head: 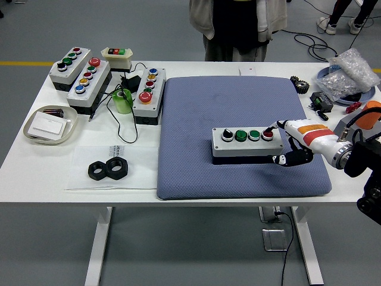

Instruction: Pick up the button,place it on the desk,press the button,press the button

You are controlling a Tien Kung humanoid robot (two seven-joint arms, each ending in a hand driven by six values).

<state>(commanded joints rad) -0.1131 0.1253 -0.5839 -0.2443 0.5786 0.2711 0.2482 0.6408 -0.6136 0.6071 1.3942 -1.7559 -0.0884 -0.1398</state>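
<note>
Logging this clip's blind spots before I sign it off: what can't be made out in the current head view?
- Whether the right hand actually depresses the red button on the button box: contact too small to judge.
- Left hand: out of frame.
- Person at the far side: cut off by the top edge, hands not shown.
- Print on the paper under the black nuts: too small to read.
</note>
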